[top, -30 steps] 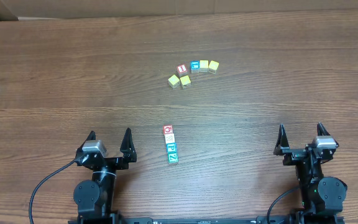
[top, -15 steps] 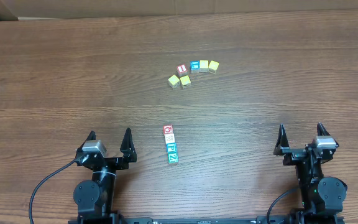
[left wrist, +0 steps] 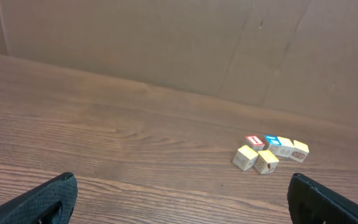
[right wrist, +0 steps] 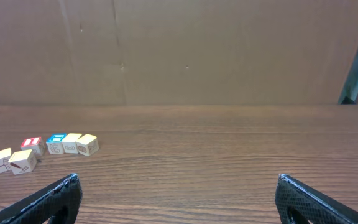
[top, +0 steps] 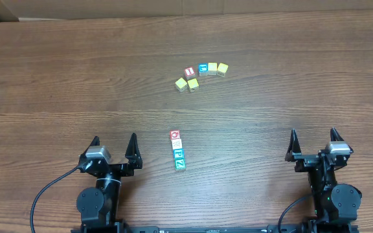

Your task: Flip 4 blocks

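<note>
A brown wooden counter [top: 57, 77] fills the overhead view. Just below the middle of the frame, four small blocks [top: 178, 148] sit in a short line, each one touching the next. The red block [top: 175, 134] is at the top of the line. Under it come the whitish block [top: 177, 144], the blue block [top: 179, 153], and the green block [top: 180, 164] at the bottom. Nothing touches them.

The left end effector [top: 114, 137] sits at the lower left of the frame, near the line of blocks but not touching it. Its two black fingers stand wide apart with nothing between them. The right end effector [top: 313, 132] sits at the lower right, well apart from the blocks. Its fingers are wide apart too, and it holds nothing.

Higher up, a little right of the middle, is another small bunch. A red cube [top: 189, 72], a blue cube [top: 203, 68] and two yellow cubes [top: 212, 68] make a row, and two more yellow ones lie just below and to the left. In both wrist views this bunch lies far ahead on the counter, in front of a brown cardboard wall [right wrist: 229, 50].
</note>
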